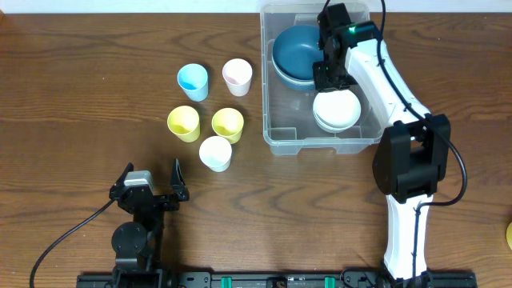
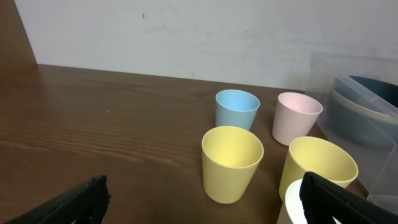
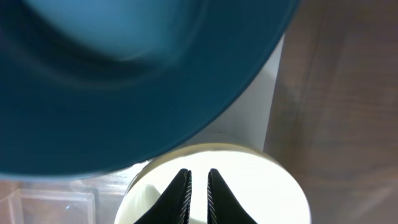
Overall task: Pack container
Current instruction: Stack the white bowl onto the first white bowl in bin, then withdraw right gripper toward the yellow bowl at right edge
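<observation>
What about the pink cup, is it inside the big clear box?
No, the pink cup stands on the wooden table outside the clear container, next to the light blue cup.

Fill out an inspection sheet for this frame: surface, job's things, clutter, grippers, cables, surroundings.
Surface: brown wooden table.
Job's things: large clear plastic rectangular container holds dark blue bowls and white bowls.
Clutter: five small plastic cups upright outside it: light blue, pink, two yellow, white.
Grippers: left gripper open, empty, near the front edge; right gripper almost shut inside the container above the white bowls, no grip evident.
Cables: black cable trails from the left arm; another loops beside the right arm.
Surroundings: white wall; unidentifiable yellow object at frame edge.
</observation>
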